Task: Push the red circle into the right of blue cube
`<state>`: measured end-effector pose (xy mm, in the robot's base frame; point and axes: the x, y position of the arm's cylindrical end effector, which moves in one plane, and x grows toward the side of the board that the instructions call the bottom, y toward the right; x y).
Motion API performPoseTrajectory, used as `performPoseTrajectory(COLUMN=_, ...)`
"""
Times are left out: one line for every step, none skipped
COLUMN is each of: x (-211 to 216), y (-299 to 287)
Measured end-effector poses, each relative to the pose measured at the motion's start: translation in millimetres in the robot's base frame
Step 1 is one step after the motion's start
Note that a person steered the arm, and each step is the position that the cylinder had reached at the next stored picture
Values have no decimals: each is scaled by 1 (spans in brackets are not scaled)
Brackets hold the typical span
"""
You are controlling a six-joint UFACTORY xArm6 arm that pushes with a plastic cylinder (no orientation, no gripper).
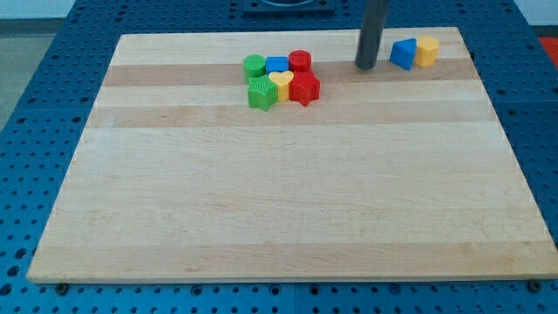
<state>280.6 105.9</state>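
The red circle [300, 61] sits near the view's top centre, touching the right side of the blue cube [276, 64]. They are part of a tight cluster with a green circle [254, 64], a green star-like block [261, 92], a yellow heart [281, 84] and a red star-like block [305, 88]. My tip [365, 66] rests on the board to the right of the red circle, well apart from it, and just left of a blue triangular block [402, 54].
A yellow block [427, 51] touches the blue triangular block at the view's top right. The wooden board [288, 201] lies on a blue perforated table [35, 131].
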Motion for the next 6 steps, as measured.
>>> performPoseTrajectory(x=0, y=-33)
performPoseTrajectory(x=0, y=-65)
performPoseTrajectory(x=0, y=-81)
performPoseTrajectory(x=0, y=-77)
performPoseTrajectory(x=0, y=-27)
performPoseTrajectory(x=34, y=15)
